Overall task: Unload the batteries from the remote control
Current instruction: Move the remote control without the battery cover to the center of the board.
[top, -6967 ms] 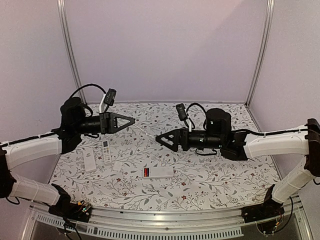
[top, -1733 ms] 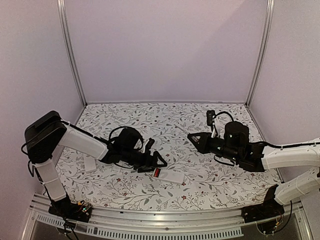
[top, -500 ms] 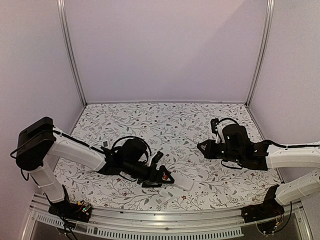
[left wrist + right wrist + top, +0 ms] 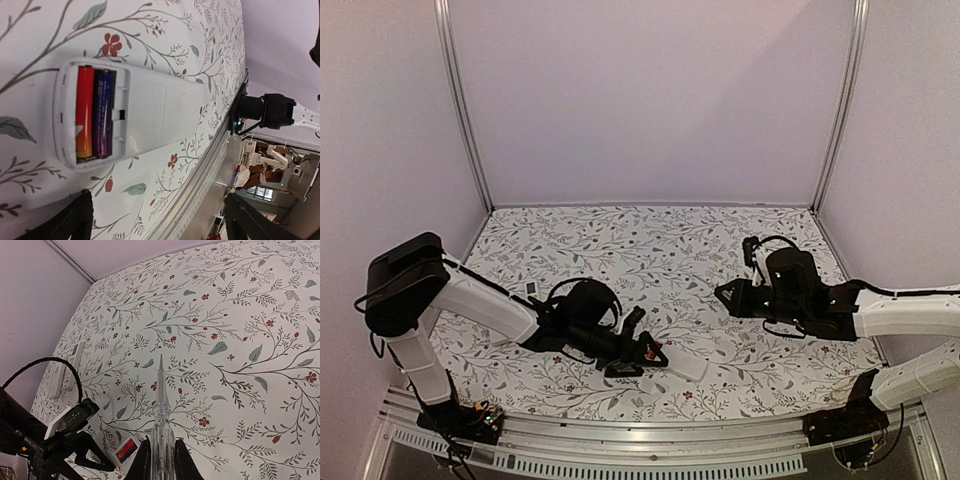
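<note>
**Top view:** L tool (image 4: pixel 638 346) is hanging low over the near-centre tabletop (image 4: pixel 620 240). Its fingers are standing spread wide, gripping nothing. The white remote (image 4: pixel 686 366) is lying flat right at its tips, w/ a red speck of the batteries (image 4: pixel 653 352) showing at the remote's left end. R tool (image 4: pixel 725 294) is hanging well apart on the right side, pointing left. A small remote (image 4: pixel 531 288) is lying near the left edge.

**L wrist:** the remote (image 4: pixel 150 110) is lying back-up, its compartment uncovered. Two batteries are sitting in it side by side: a red-to-orange cell (image 4: pixel 85 112) and a dark purple cell (image 4: pixel 104 112). L tool (image 4: pixel 159 200) is showing only as two finger ends at the frame bottom, wide apart and not touching the remote.

**R wrist:** R tool (image 4: pixel 160 459) is pinching tight on a clear stick (image 4: pixel 160 400), pointed tip aiming out across the tabletop. The remote's battery end (image 4: pixel 127 450) is peeking in lower left, beside the L arm (image 4: pixel 30 440).
</note>
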Controlling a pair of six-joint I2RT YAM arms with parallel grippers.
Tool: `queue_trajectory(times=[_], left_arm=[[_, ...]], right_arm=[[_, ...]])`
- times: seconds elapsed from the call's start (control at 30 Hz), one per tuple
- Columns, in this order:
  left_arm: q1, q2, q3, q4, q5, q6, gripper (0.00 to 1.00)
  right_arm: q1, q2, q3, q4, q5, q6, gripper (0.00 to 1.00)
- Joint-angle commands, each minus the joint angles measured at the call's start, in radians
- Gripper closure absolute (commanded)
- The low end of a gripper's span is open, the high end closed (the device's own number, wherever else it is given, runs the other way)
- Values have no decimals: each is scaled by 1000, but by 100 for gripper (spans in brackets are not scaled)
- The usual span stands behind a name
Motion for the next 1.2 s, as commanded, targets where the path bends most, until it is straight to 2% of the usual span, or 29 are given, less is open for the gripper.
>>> queue_trajectory(times=[0.0, 0.53, 0.83, 1.0, 1.17], left_arm=[[54, 32, 1, 24, -8, 23, 10], [108, 113, 137, 32, 18, 72, 11], [114, 195, 216, 122, 15, 48, 12], [138, 109, 178, 58, -46, 115, 12], [217, -21, 153, -105, -80, 255, 14]], right_arm=[[-6, -29, 1, 8, 12, 15, 100], [-6, -49, -25, -2, 48, 20, 100], [-7, -56, -27, -8, 52, 5, 100], [-7, -55, 0, -30, 47, -5, 100], [-7, -69, 22, -117, 59, -18, 100]])
